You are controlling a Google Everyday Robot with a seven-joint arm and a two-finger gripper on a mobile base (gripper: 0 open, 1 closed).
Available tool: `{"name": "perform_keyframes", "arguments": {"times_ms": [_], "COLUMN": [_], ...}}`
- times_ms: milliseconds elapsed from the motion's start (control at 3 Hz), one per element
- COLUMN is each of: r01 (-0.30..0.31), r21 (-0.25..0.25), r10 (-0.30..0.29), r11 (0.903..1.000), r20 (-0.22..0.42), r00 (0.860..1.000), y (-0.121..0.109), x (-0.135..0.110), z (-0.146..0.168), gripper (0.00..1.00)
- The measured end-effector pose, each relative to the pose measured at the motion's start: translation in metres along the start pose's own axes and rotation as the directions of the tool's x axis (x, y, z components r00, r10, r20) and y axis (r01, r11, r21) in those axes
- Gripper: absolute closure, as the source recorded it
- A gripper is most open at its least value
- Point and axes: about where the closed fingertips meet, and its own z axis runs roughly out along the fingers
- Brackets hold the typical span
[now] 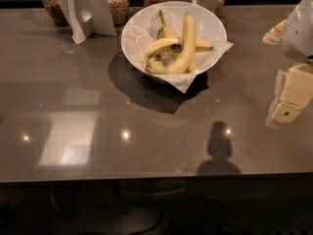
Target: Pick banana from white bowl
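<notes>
Camera view puts the white bowl (pixel 211 27) toward 12 o'clock on the glossy brown table (pixel 98 111). My gripper (pixel 290 100) hangs out at 3 o'clock, at the right edge and well apart from the bowl. It holds nothing, and I cannot tell whether it is spread or pressed together.

The banana (pixel 187 44) lies in the bowl on crumpled white paper (pixel 182 82). It is the longest and thickest fruit there, running from a tip near 12 o'clock down in a gentle curve to its stem end near 7 o'clock. It rests over a shorter banana (pixel 159 46) with a dark sticker, which crosses under it toward 9 o'clock. A small banana (pixel 165 29) with a raised stem sits just behind, toward 11 o'clock.

I judge the banana light and fairly firm, with smooth skin that could slide in a loose hold and flesh that bruises under a hard squeeze. The best hold looks to be the upper half, between 12 and 1 o'clock, where it lies clear of its neighbours. I would close across its width there. Lower down, the fruits crowd together, and I might catch the paper or a second banana.

Glass jars (pixel 116 3) stand beyond the bowl at 11 o'clock.
</notes>
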Motion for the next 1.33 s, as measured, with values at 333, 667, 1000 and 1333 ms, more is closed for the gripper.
{"name": "perform_keyframes", "arguments": {"times_ms": [333,667,1000,1333], "r01": [0.000,0.013,0.065,0.178], "r21": [0.000,0.009,0.016,0.049], "r10": [0.000,-0.013,-0.066,-0.183], "r11": [1.0000,0.9999,0.9978,0.9828], "r20": [0.001,0.035,0.088,0.142], "r00": [1.000,0.999,0.994,0.973], "y": [0.000,-0.007,-0.020,-0.033], "x": [0.000,-0.008,-0.026,-0.056], "z": [0.000,0.000,0.001,0.000], "gripper": [0.00,0.00,0.00,0.00]}}
